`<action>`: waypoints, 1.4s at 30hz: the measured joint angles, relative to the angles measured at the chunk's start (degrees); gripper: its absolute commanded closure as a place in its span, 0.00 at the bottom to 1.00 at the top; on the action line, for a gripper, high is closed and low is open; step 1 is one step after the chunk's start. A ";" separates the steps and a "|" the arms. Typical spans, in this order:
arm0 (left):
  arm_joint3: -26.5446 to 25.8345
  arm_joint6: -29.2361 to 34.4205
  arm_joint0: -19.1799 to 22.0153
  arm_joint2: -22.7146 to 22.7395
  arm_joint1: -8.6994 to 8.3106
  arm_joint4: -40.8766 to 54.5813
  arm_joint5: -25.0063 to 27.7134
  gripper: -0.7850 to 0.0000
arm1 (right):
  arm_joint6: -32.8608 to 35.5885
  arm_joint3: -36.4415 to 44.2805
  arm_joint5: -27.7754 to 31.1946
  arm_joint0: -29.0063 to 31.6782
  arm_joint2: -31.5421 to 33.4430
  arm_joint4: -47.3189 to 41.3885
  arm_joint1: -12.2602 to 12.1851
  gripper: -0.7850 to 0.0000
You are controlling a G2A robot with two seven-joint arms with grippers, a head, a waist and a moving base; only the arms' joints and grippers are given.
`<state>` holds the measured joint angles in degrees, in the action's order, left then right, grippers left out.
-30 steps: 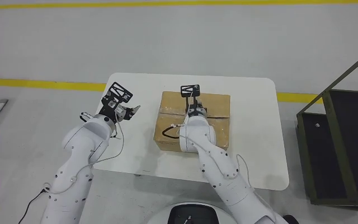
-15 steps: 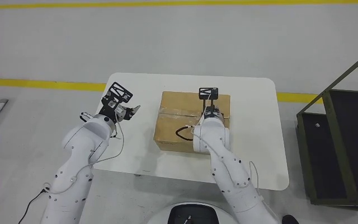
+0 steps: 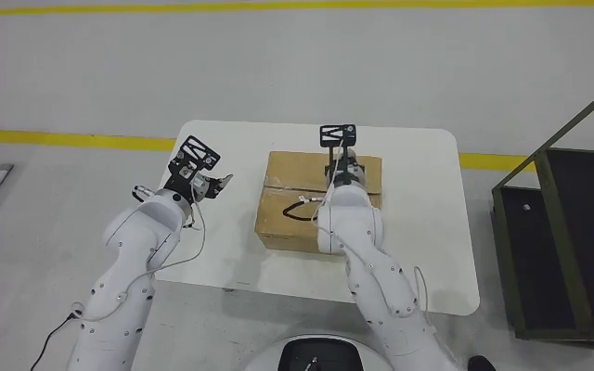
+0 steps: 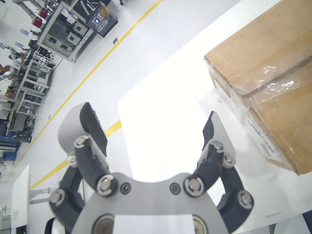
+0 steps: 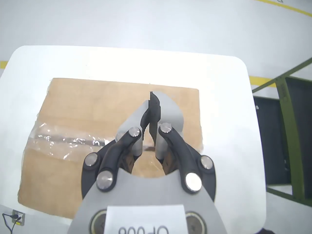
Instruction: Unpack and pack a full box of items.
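Observation:
A brown cardboard box (image 3: 283, 199) (image 4: 268, 57) (image 5: 80, 108) sits closed in the middle of the white table (image 3: 418, 213), its top seam sealed with clear tape (image 5: 65, 140). My right gripper (image 5: 151, 103) (image 3: 340, 165) hangs above the box's top near its far right part, fingers shut with nothing between them. My left gripper (image 4: 148, 125) (image 3: 212, 182) hovers over the table's left side, a short way from the box's left end, and stands open and empty.
A dark green metal cart (image 3: 548, 241) (image 5: 285, 132) stands on the floor to the right of the table. Yellow floor lines (image 3: 83, 139) run behind the table. Bare table surface lies to the right of the box and along the front edge.
The right arm swung over the box, first rightward, then back left and toward the far edge. The left arm and the box stayed put.

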<state>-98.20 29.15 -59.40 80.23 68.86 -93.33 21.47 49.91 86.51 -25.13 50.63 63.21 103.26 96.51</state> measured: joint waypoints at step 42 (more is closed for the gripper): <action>0.00 0.00 0.00 0.00 0.00 0.00 0.00 0.00 | -2.45 8.80 8.54 4.24 -1.77 -4.14 1.09 1.00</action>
<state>-98.20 29.15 -59.40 80.23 68.86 -93.33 21.47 47.46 95.30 -16.59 54.88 61.44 99.13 97.60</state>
